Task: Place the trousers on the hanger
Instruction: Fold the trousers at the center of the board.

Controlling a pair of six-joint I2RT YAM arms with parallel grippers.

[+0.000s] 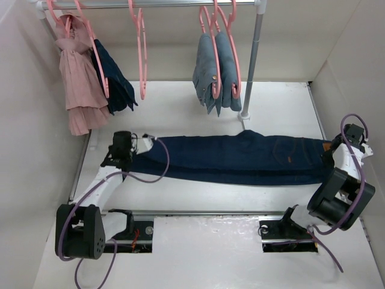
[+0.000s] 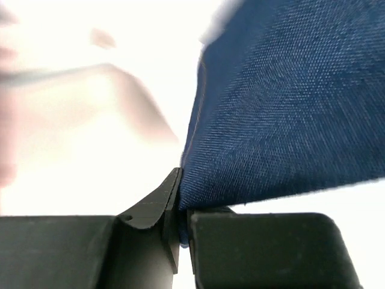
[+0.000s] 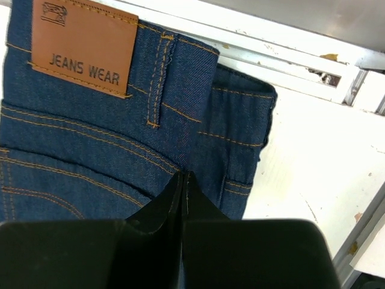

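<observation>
The dark navy trousers (image 1: 240, 158) lie stretched flat across the table, legs to the left and waistband to the right. My left gripper (image 1: 123, 149) is shut on the leg end; the left wrist view shows denim (image 2: 289, 108) pinched between the closed jaws (image 2: 180, 208). My right gripper (image 1: 332, 153) is shut on the waistband end. The right wrist view shows its closed tips (image 3: 183, 180) on the denim (image 3: 90, 132), below the tan leather patch (image 3: 84, 51). An empty pink hanger (image 1: 142, 57) hangs on the rail at the back.
The rail (image 1: 180, 5) also carries pale grey-blue jeans (image 1: 216, 72) on pink hangers, a pink garment (image 1: 78, 78) and another dark navy garment (image 1: 114, 78). The rail's post (image 1: 252, 60) stands just behind the trousers. White walls close in both sides.
</observation>
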